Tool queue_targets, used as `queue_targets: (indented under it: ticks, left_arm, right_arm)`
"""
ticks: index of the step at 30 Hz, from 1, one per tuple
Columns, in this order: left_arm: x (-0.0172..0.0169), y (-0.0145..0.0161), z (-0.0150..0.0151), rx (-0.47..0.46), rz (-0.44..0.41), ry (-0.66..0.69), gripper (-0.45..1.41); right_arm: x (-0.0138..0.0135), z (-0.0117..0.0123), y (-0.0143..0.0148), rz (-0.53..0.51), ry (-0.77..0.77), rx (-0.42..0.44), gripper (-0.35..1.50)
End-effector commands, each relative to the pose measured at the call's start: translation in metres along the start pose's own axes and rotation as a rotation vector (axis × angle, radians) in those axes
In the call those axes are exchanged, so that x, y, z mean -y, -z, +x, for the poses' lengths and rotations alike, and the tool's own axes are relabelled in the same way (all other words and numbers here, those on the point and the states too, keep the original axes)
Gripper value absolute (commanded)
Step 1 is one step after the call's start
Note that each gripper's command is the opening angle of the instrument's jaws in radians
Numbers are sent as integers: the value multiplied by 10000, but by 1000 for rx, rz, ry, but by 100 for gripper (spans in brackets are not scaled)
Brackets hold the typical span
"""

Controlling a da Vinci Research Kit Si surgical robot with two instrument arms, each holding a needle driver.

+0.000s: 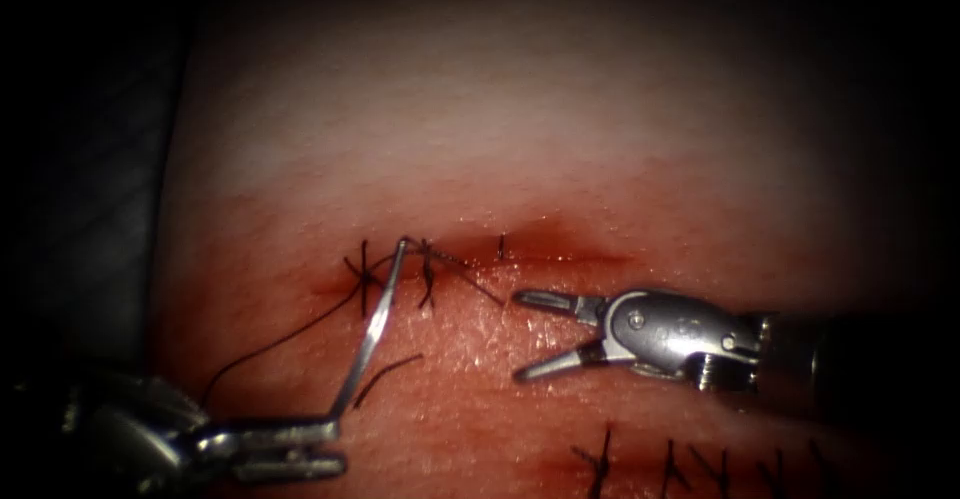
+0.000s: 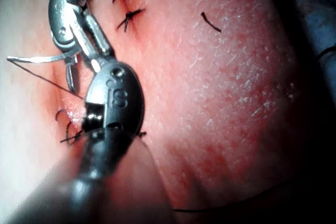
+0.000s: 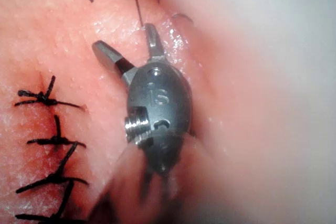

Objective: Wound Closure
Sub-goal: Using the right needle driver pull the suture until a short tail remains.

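At the near edge of the endoscope view, the left tool (image 1: pixel 300 444) comes in low from the left with its jaws clamped on one end of the needle (image 1: pixel 372 334). The needle rises from those jaws as a bright curved sliver, and its far end hangs free above the tissue (image 1: pixel 480 159), with thread running from it. In the left wrist view the same needle (image 2: pixel 39 59) lies crosswise in the jaws of the left tool (image 2: pixel 71 59).

A dark thread (image 1: pixel 270 344) trails from the stitches down toward the left tool, and a short cut end of thread (image 1: pixel 385 377) lies loose on the tissue just right of the needle.

Farther in, the right tool (image 1: pixel 525 334) enters from the right with its jaws spread wide, grasping nothing, just below the cut. Red fluid (image 1: pixel 545 234) pools along the cut. A row of older stitches (image 1: pixel 690 464) runs along the near right edge.
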Motion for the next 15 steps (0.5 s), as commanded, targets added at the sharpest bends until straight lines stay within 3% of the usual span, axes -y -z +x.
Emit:
queue_targets:
  ticks: [1,7,11,13,15]
  left_arm:
    - [-1,-5,-8,-8,-5,5,-45]
    - [-5,-5,-5,-14,-8,13,-45]
    - [-9,-6,-3,-19,-11,15,-45]
    - [-12,-7,-4,-22,-12,18,-45]
    - [-15,-7,-4,-22,-12,21,-45]
  right_arm:
    - [-2,-1,-11,4,14,8,123]
    - [-8,-4,-23,-1,27,44,120]
    - [-5,-13,-34,11,38,67,94]
    - [0,-19,-36,27,35,64,-35]
    - [0,-21,-35,10,2,73,-35]
